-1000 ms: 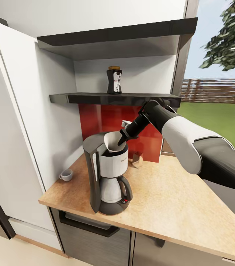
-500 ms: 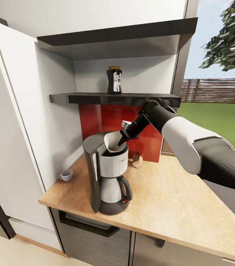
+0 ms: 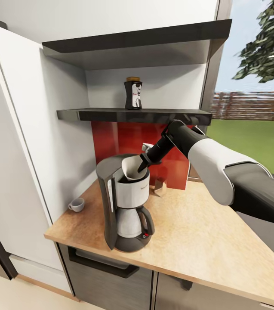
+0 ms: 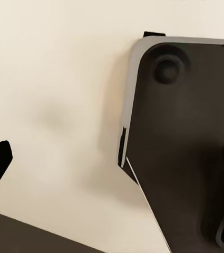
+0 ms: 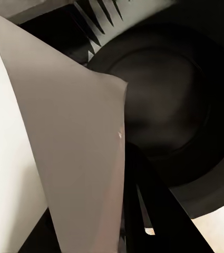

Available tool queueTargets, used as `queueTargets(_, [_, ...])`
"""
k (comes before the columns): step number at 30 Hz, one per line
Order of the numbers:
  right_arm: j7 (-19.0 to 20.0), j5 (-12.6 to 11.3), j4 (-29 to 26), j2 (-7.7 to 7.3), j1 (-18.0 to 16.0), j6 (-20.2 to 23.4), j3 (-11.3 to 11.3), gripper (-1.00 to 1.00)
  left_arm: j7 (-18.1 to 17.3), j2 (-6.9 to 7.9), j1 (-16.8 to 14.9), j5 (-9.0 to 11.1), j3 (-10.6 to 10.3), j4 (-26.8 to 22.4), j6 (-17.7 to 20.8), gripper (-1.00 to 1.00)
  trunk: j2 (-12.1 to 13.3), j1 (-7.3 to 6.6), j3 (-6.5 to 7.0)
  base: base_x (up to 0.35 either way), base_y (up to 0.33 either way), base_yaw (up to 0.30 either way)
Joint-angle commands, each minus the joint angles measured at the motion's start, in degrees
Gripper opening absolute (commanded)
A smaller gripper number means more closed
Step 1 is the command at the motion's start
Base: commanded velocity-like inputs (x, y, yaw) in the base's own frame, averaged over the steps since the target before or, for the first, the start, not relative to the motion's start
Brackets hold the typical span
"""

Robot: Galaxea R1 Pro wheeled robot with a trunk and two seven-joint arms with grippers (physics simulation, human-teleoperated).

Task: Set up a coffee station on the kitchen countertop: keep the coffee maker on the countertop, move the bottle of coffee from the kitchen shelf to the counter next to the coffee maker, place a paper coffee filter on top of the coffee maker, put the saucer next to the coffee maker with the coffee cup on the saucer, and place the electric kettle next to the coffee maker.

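The right gripper (image 3: 143, 165) reaches down into the open top of the coffee maker (image 3: 126, 202), pinched closed on the rim of the white paper filter (image 3: 131, 167), which sits cone-like in the filter housing. In the right wrist view the filter (image 5: 64, 147) spreads as a pale sheet over the dark round basket (image 5: 169, 105), with a dark finger (image 5: 148, 211) against its edge. The coffee maker stands near the front edge of the countertop (image 3: 205, 232). The cup (image 3: 77, 204) rests on the countertop at the maker's 9 o'clock, beside the white wall panel, apart from it. A small tan block (image 3: 159, 186) lies behind the maker at about 1 o'clock, under the right forearm and in front of the red backsplash (image 3: 115, 137). The bottle (image 3: 133, 93) stands upright on the dark shelf (image 3: 111, 114) above, at 12 o'clock. The left wrist view looks down on pale floor (image 4: 54, 105) and a dark rounded base (image 4: 180, 137); whether the left gripper is open cannot be told.
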Motion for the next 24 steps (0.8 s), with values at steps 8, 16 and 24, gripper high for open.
queueTargets(8, [0.57,0.15,-0.20,0.00,0.11,0.84,0.29,-1.00,0.10,0.04,0.14,0.55,-0.12,-0.12,-0.02,1.00,-0.03,0.03,-0.01,0.024,0.000,0.000])
queueTargets(16, [0.57,0.14,-0.20,0.00,0.12,0.84,0.29,-1.00,0.10,0.03,0.14,0.55,-0.12,-0.12,-0.02,1.00,-0.03,0.03,-0.01,0.000,0.000,0.000])
queueTargets(24, [0.56,0.16,-0.19,0.00,0.12,0.84,0.23,-1.00,0.10,0.06,0.16,0.55,-0.12,-0.12,-0.02,1.00,-0.03,0.03,-0.01,0.000,0.000,0.000])
